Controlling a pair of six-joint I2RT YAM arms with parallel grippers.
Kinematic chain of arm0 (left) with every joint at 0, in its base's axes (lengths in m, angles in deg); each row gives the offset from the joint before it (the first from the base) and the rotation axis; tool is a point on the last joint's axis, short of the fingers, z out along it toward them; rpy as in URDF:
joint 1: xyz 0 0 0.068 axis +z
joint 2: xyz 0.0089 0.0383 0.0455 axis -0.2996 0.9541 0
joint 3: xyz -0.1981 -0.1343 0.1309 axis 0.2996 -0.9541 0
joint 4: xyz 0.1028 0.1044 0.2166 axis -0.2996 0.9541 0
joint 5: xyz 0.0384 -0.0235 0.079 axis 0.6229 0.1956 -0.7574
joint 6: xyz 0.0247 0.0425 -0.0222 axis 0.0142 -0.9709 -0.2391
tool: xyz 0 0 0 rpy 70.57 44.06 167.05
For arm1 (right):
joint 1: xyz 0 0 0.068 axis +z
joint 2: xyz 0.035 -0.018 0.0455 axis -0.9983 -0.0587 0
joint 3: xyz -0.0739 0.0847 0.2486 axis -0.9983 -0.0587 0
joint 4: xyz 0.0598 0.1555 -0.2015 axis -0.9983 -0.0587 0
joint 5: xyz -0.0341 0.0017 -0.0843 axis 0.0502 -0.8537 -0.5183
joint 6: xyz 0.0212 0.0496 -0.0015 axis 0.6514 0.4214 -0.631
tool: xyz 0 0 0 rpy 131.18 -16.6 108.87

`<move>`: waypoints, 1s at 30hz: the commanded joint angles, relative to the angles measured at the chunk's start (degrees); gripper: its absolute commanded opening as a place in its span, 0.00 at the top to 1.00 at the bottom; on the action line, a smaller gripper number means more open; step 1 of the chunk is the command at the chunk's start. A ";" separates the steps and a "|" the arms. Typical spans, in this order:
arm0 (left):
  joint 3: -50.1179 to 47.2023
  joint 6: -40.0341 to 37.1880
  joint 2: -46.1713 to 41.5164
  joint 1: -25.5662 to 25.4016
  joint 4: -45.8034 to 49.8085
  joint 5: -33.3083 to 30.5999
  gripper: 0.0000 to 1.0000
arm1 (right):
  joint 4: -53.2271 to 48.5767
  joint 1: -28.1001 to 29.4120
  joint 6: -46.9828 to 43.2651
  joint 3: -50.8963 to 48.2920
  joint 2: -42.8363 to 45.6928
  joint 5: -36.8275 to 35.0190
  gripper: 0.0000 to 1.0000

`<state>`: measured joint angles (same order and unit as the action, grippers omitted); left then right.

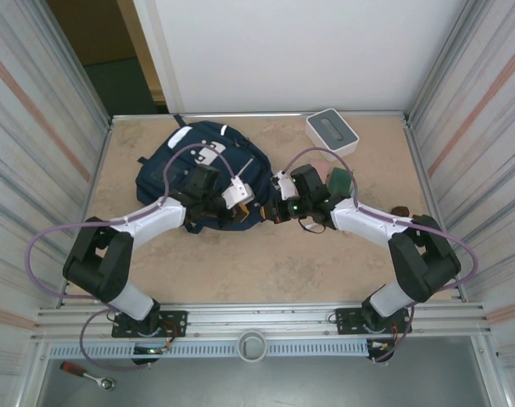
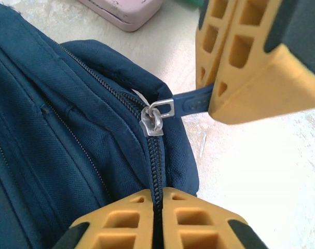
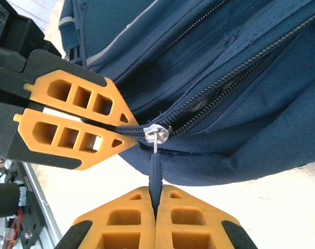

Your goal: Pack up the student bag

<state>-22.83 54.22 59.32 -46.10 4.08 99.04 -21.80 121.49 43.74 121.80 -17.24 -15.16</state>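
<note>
At the overhead frame's centre, my left gripper (image 2: 156,199) clamps its jaws on the student bag (image 1: 189,165), my right gripper (image 3: 156,194) on the blue zipper pull (image 3: 155,174).

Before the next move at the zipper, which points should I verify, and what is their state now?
1. Right gripper has its jaws shut on the pull tab: ok.
2. Left gripper has its jaws shut on the student bag at the zipper line: ok.
3. Pull tab joined to the metal slider: ok.
4. Slider free of caught fabric: cannot tell.
5. Pink case apart from the bag: ok.
</note>
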 commanded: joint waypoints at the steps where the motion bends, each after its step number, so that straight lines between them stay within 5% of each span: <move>1: 1.07 -0.81 -1.78 2.21 2.29 2.25 0.97 | -1.22 -0.05 -1.98 -0.16 2.87 -3.04 1.00; 14: -6.20 0.41 -11.97 8.80 -1.13 2.11 1.00 | -8.79 2.23 -1.64 4.85 -0.09 -26.58 1.00; 20: -3.11 -2.00 -7.56 8.78 6.01 -1.18 0.96 | -6.30 2.49 -0.75 5.25 0.55 -23.34 1.00; 30: -1.97 3.19 -8.89 5.06 2.80 3.66 0.45 | 2.59 5.13 2.20 2.82 5.13 -13.32 1.00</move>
<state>-26.15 54.96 52.48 -40.02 8.76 101.54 -23.79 125.35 44.24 124.49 -15.91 -31.47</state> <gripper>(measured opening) 0.534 0.054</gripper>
